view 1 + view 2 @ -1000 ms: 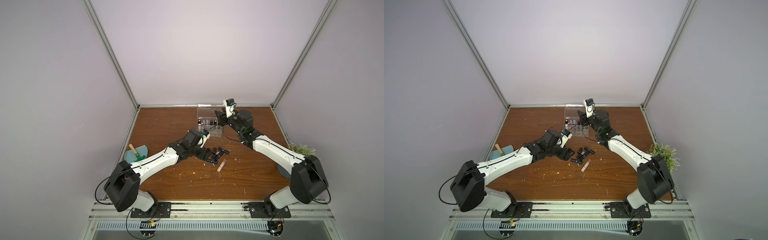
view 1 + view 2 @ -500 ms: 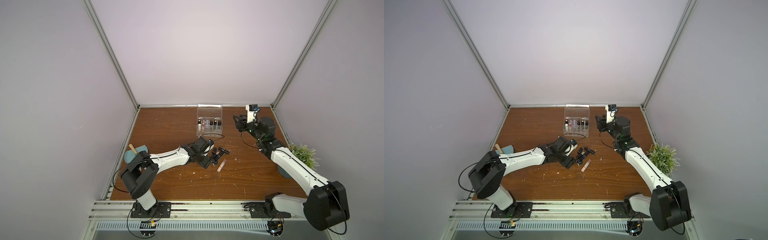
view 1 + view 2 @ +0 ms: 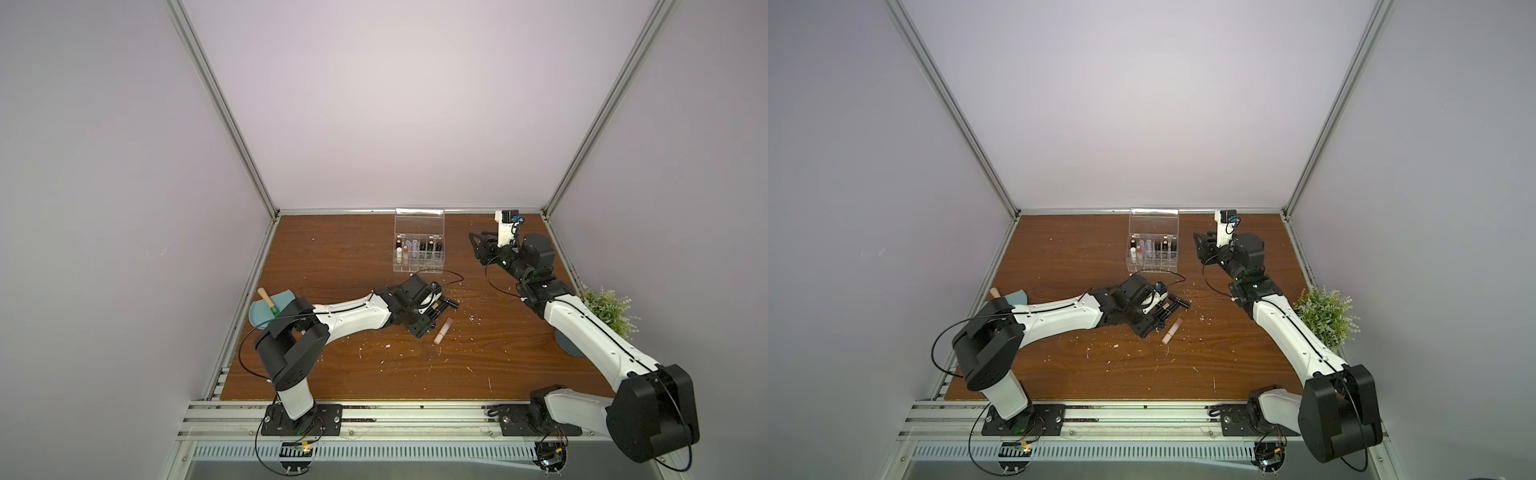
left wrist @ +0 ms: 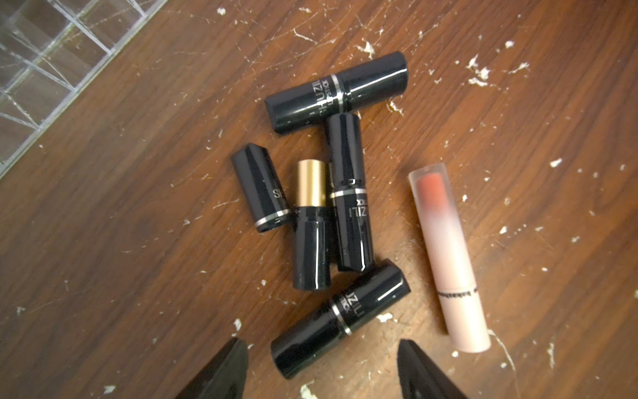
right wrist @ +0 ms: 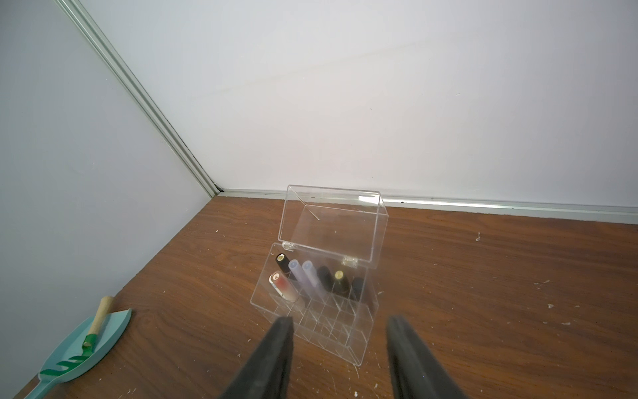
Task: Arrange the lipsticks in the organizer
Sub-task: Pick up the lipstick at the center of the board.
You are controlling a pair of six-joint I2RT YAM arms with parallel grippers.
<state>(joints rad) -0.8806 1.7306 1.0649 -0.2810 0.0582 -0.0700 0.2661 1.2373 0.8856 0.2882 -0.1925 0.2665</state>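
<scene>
- The beige-pink lipstick [image 3: 442,331] lies flat on the counter [image 3: 353,365], just near-right of the other loose lipsticks [image 3: 441,306] and not touching them.
- In the past second the left arm has lowered over that pile at mid-counter.
- The left fingers [image 4: 421,373] are spread on either side of the nearest black lipstick [image 4: 340,317], and no contact shows yet. This looks like the start of the next pick.
- Five black pieces lie touching in the pile, one with a gold section, so about six pieces are still to be placed.
- The right arm hovered over the organizer [image 3: 419,269] a second ago and has swung back to the far right.
- Its wrist is raised and the right fingers [image 5: 272,352] point left at the box, spread with nothing between them. It has probably just made a drop.
- The organizer stands at far centre with its lid [image 5: 331,221] up. The farthest row is full, at least one tube stands at the left of the next row, and the nearer cells are empty.
</scene>
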